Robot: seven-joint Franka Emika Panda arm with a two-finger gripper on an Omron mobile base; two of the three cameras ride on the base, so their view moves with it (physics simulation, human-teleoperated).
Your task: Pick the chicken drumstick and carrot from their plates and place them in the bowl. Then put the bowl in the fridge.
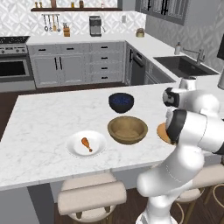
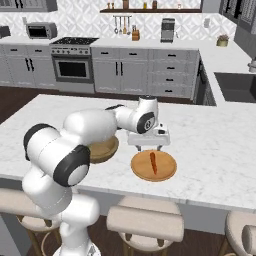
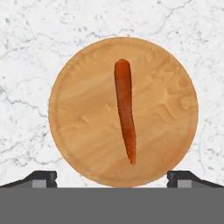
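Jaws: spread wide and empty; in the hand view the two dark finger tips (image 3: 43,178) sit far apart at the bottom corners, with nothing between them.

Gripper (image 2: 148,146): two-finger, on the white arm, hanging above the near edge of the flat tan wood-coloured round plate (image 2: 167,172), not touching it.

Slender orange-red tapered carrot (image 3: 125,109): lying flat near the middle of that plate (image 3: 83,118), thick end toward the top of the hand view, thin tip toward the fingers. It runs roughly across the line joining the two tips, so a straight closure would likely meet its sides.

Step in hand, as judged: picking the carrot. To do it well, centre over the thicker upper half, where there is more to grip, descend until the tips bracket it just above the wood, then close gently; it is round and may roll if one tip touches first.

Wide shallow light-brown wooden bowl (image 1: 127,129): just beside the tan plate, empty, the destination.

Glossy white round plate (image 1: 74,146): beyond the bowl, bearing the small orange-brown chicken drumstick (image 1: 86,143).

Small dark blue bowl (image 1: 121,102): behind the wooden bowl, not part of the task.

White marble island counter (image 1: 39,127): carries all of these.
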